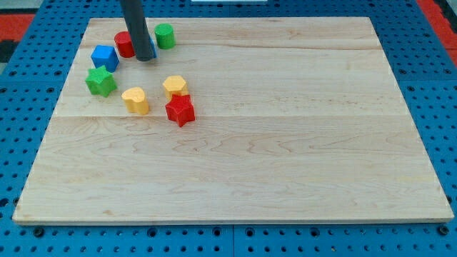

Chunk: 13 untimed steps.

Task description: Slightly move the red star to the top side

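The red star lies on the wooden board, left of centre. A yellow hexagon block touches it from above, and a yellow heart block lies to its left. My tip is at the view's upper left, well above and left of the red star. It stands just right of a red round block, with a thin blue edge showing behind the rod, and left of a green round block.
A blue cube and a green star lie near the board's left edge. A blue pegboard surface surrounds the board.
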{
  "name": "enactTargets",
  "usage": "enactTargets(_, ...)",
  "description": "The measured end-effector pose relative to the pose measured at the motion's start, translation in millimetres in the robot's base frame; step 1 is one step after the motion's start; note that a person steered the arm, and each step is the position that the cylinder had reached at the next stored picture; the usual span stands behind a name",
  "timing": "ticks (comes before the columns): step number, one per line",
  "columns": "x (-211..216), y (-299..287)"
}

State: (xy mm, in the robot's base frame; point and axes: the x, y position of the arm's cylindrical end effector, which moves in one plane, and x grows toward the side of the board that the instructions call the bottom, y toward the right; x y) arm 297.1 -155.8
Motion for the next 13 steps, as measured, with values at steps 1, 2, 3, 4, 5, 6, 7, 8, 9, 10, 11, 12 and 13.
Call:
enactTargets(1,-10,0)
enactTargets(2,-11,0)
enactTargets(3,0,13)
enactTargets(4,17,56)
enactTargets(5,14,104)
enactTargets(6,14,114)
enactTargets(7,14,127)
enactTargets(8,14,134)
enactTargets(9,14,133)
enactTargets(10,14,122)
enactTargets(11,14,120)
enactTargets(12,15,120)
enactTargets(13,17,120)
